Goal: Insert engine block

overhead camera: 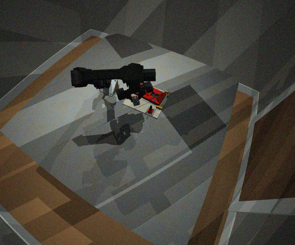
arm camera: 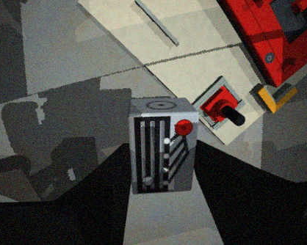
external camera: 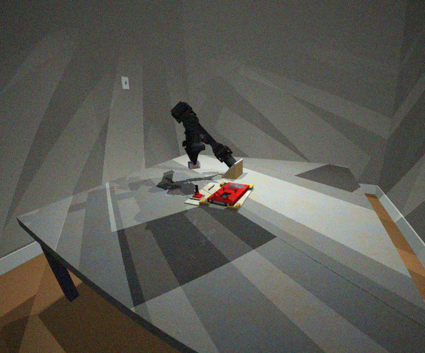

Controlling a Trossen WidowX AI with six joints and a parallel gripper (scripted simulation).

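Black hand gripping boxy engine block, seemingly metallic.

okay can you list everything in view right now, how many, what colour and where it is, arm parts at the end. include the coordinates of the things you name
engine block point(overhead camera: 135, 100) point(external camera: 194, 165) point(arm camera: 163, 154): one, grey, in the gripper, off the table
car body point(overhead camera: 157, 96) point(external camera: 237, 188) point(arm camera: 269, 40): one, red, on the board
board point(overhead camera: 129, 103) point(external camera: 192, 200) point(arm camera: 174, 70): one, cream, on the table
corner brackets: several, yellow, at the board's corners
lever point(overhead camera: 150, 108) point(external camera: 196, 192) point(arm camera: 233, 114): one, black on red, on the board
strip point(external camera: 211, 187) point(arm camera: 157, 23): one, grey, on the board
table point(overhead camera: 94, 168) point(external camera: 190, 243): one, grey, on the floor
wall plate point(external camera: 125, 82): one, white, on the wall
arm point(overhead camera: 105, 74) point(external camera: 192, 127): one, black, over the table
gripper point(external camera: 194, 162) point(arm camera: 161, 148): one, black, shut on the engine block
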